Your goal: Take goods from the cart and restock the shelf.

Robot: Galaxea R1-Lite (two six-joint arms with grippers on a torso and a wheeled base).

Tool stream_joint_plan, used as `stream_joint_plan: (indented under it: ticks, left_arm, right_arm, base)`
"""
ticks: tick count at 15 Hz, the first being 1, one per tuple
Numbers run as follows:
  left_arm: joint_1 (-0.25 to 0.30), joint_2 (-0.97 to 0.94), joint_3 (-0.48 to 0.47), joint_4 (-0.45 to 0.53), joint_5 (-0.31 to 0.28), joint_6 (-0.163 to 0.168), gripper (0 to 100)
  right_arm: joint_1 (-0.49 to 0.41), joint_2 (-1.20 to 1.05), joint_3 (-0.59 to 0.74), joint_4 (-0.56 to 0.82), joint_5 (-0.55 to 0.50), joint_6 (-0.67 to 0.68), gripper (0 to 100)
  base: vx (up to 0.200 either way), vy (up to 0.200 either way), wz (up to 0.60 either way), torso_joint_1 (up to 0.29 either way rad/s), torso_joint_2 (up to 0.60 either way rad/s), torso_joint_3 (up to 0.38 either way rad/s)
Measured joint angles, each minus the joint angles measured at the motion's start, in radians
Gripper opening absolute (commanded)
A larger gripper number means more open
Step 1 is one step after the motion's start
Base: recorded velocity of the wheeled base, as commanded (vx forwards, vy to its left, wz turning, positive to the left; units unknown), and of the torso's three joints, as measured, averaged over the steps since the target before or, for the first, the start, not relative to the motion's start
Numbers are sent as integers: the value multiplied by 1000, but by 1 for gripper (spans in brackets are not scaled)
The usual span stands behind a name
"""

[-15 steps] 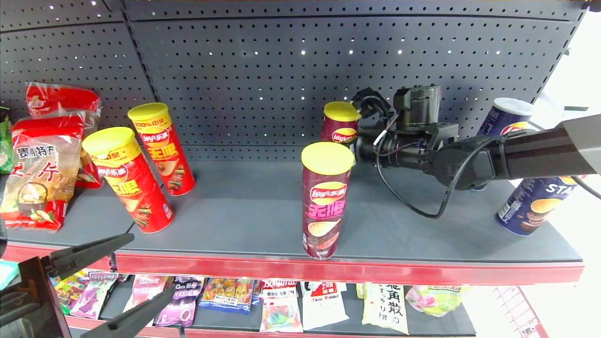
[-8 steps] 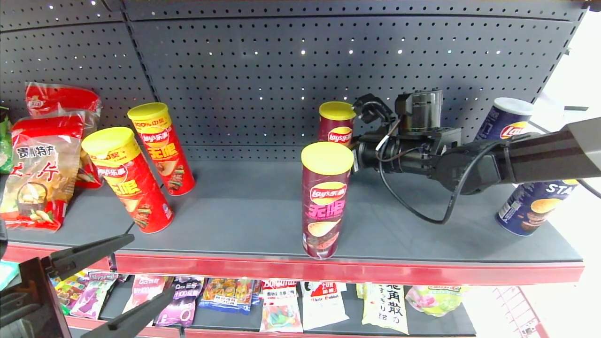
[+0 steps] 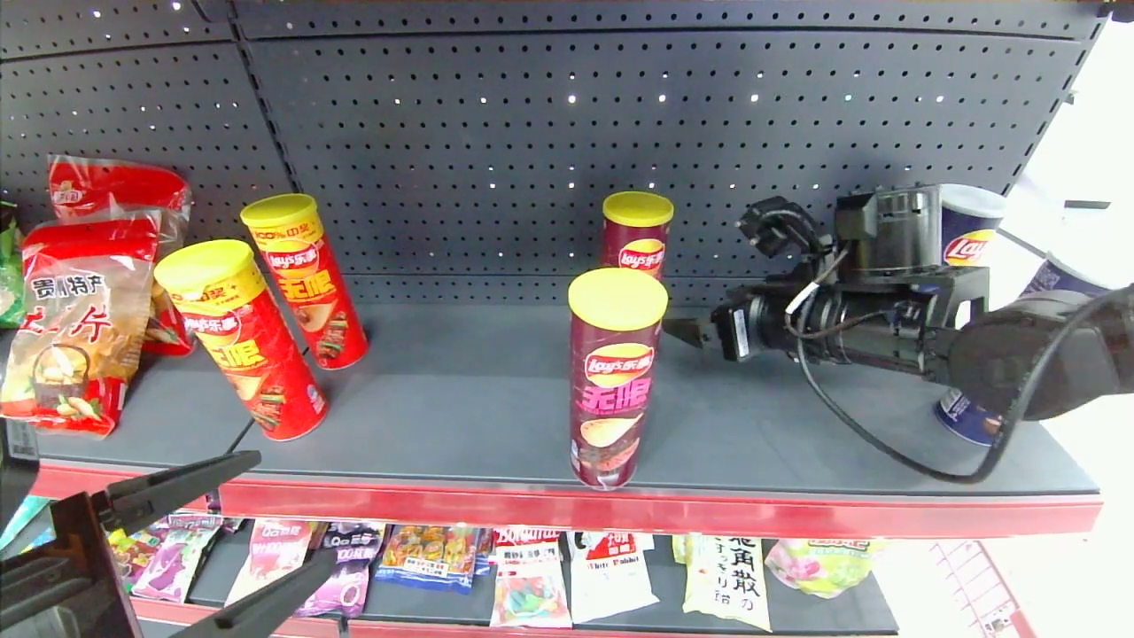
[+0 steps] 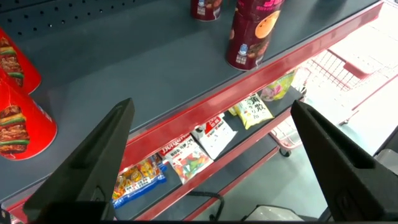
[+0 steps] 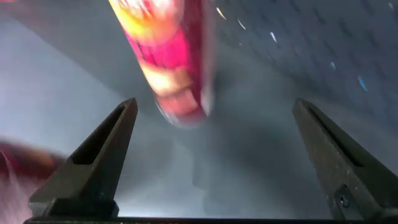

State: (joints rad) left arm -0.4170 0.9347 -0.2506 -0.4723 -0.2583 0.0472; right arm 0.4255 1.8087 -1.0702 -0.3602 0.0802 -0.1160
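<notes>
A maroon chips can with a yellow lid point(image 3: 636, 232) stands upright at the back of the grey shelf point(image 3: 478, 390); in the right wrist view this can point(image 5: 174, 62) is blurred, out beyond the open fingers. My right gripper point(image 3: 687, 330) hovers over the shelf, to the right of that can and clear of it, open and holding nothing point(image 5: 213, 106). A second maroon can point(image 3: 617, 377) stands at the shelf's front edge point(image 4: 252, 34). My left gripper point(image 3: 230, 523) waits open and empty below the front lip at the lower left point(image 4: 211, 106).
Two red cans point(image 3: 306, 279) point(image 3: 239, 337) lean at the left beside red snack bags point(image 3: 75, 328). Blue cans point(image 3: 970, 226) stand at the right end behind my right arm. Snack packets point(image 3: 532, 576) fill the lower shelf. A wire cart point(image 4: 348, 62) sits to the right.
My right gripper has let go of the back maroon can and drawn away to the right. The can stays upright, set slightly further left. The left arm has barely moved.
</notes>
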Motion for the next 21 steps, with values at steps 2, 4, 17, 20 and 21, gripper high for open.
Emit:
stream_joint_plan:
  ticks: [2,4,17,20,21]
  left_arm:
    - [1,9,13,3,1,1,100]
    - [1,39,4,12,24,1,100]
    - [-86,608,-274,15,96,0,100]
    - [-104,719,-366,15,106,0,100]
    - [-109,746,-391,15,115,1,100]
  right_arm:
    - [-7,-90,119,0,-45,19,100]
    - [-8,-210,249,0,-73,35,100]
    - [-194,-1420,924,318,-296,48,100]
    - [-229,-1624,967,475,-347,50,100]
    - [-234,-1654,977,484,-352,51,100]
  base:
    - [0,0,0,0,0,0]
    - [0,0,0,0,0,0]
    - [0,0,0,0,0,0]
    - [0,0,0,0,0,0]
    - [0,0,0,0,0,0]
